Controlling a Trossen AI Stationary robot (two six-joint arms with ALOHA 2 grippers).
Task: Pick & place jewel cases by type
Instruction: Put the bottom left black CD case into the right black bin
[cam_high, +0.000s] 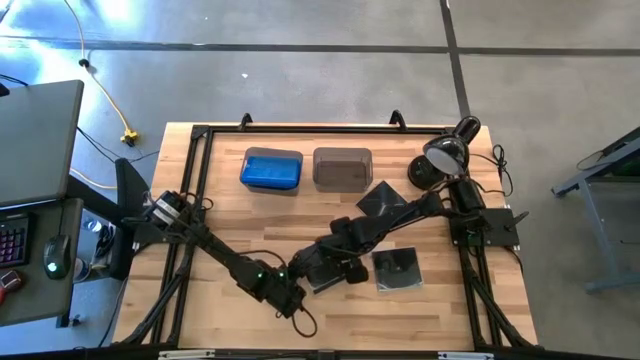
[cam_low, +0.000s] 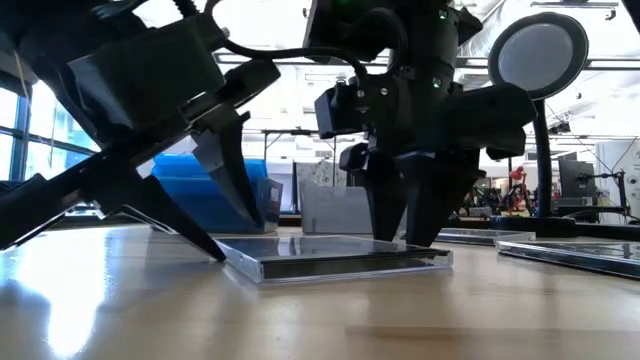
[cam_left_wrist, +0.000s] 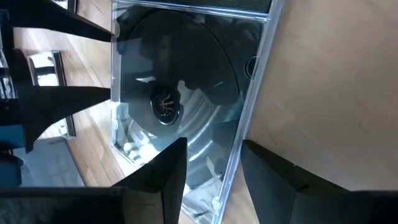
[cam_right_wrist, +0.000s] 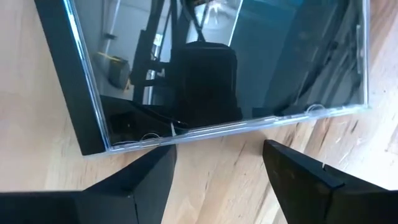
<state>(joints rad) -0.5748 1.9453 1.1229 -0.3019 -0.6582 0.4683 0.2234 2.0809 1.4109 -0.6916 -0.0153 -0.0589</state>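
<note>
Both arms are working on one dark jewel case (cam_high: 322, 275) that is lying flat on the desk (cam_high: 230, 215), in front of the grey bin (cam_high: 342, 168), i.e. on the side away from the lamp (cam_high: 441, 157).

Left pincer (cam_high: 295, 297) is sitting at the case's left edge. Its fingers (cam_left_wrist: 163, 180) are parted, one over the case face and one over bare wood, so the edge is lying between them, but they are not yet clamping it.

Right pincer (cam_high: 335, 262) is standing over the case's right side, fingers (cam_right_wrist: 138, 180) wide open, holding nothing. In low view its tips are reaching down to the case top or very near; I cannot tell if they are touching.

Other cases: one dark case (cam_high: 397, 270) is lying just beside the worked case, on the lamp side; another dark one (cam_high: 385, 200) is lying between it and the grey bin. The blue bin (cam_high: 271, 170) next to the grey bin seems already holding blue cases.

Risks, in my judgement:
- The case is thin and glossy, so a finger is likely sliding over it instead of going under, and the case is getting pushed away.
- Two pincers so near one another may be colliding.
- If lifted by one edge only, the case may be tilting and slipping out, or its lid opening.
</note>
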